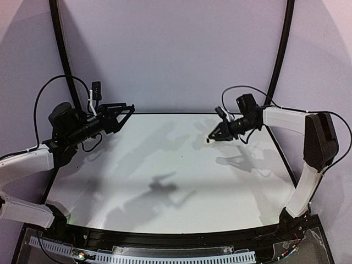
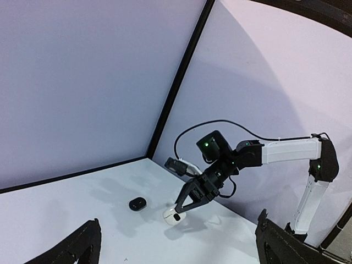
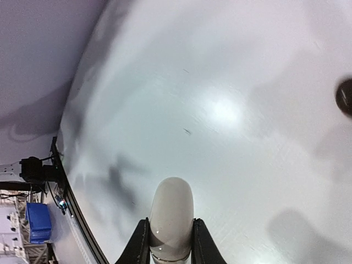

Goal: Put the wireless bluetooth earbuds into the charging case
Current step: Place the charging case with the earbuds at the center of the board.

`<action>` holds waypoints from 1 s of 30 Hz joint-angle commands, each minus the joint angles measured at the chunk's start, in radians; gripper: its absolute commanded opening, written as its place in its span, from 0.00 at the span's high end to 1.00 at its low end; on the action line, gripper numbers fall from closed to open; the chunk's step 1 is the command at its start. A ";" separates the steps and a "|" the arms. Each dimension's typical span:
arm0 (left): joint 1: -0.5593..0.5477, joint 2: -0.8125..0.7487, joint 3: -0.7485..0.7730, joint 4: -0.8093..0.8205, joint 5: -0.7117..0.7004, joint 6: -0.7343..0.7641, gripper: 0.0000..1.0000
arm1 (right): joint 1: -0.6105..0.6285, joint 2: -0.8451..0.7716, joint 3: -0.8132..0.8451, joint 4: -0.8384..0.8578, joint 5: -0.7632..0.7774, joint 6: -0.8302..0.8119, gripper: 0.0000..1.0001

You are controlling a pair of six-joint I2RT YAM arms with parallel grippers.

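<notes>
White oval case (image 3: 171, 201) pinched in the right gripper (image 3: 171, 231), nothing loaded yet.

Right gripper's jaws are narrow, clamped on the case's sides, and it hangs just above the table (image 1: 176, 187), far right. Left gripper (image 1: 126, 116) is spread wide, holding nothing, raised at the far left. Black oval case (image 2: 137, 204) lies on the table near the white one. Earbuds: none visible in any view, location unknown. Judged progress: early; no bud picked or seated, every insertion left.
</notes>
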 commanded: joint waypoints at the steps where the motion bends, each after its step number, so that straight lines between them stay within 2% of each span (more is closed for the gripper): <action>1: 0.005 -0.014 -0.012 -0.039 -0.002 0.031 0.01 | -0.081 0.050 -0.023 -0.009 -0.037 -0.076 1.00; 5: 0.007 -0.012 -0.011 -0.037 0.003 0.032 0.01 | -0.148 0.132 -0.010 0.008 -0.067 -0.107 1.00; 12: 0.009 -0.002 -0.009 -0.031 -0.001 0.014 0.01 | -0.175 0.321 0.111 -0.053 -0.063 -0.154 1.00; 20: 0.012 0.000 -0.008 -0.032 -0.002 0.026 0.01 | -0.214 0.380 0.153 -0.113 -0.050 -0.188 1.00; 21: 0.013 0.001 -0.007 -0.029 0.000 0.028 0.01 | -0.223 0.383 0.147 -0.119 -0.047 -0.189 0.98; 23: 0.015 0.003 -0.006 -0.025 0.002 0.030 0.01 | -0.236 0.387 0.146 -0.129 -0.046 -0.213 0.88; 24: 0.017 0.006 -0.004 -0.024 0.003 0.031 0.01 | -0.242 0.392 0.148 -0.137 -0.047 -0.217 0.74; 25: 0.017 0.006 -0.003 -0.023 0.003 0.031 0.01 | -0.243 0.394 0.152 -0.141 -0.054 -0.224 0.68; 26: 0.020 0.010 -0.002 -0.020 0.003 0.031 0.01 | -0.244 0.408 0.163 -0.155 -0.068 -0.237 0.59; 30: 0.027 0.018 0.000 -0.013 0.004 0.027 0.01 | -0.244 0.432 0.206 -0.173 -0.035 -0.235 0.51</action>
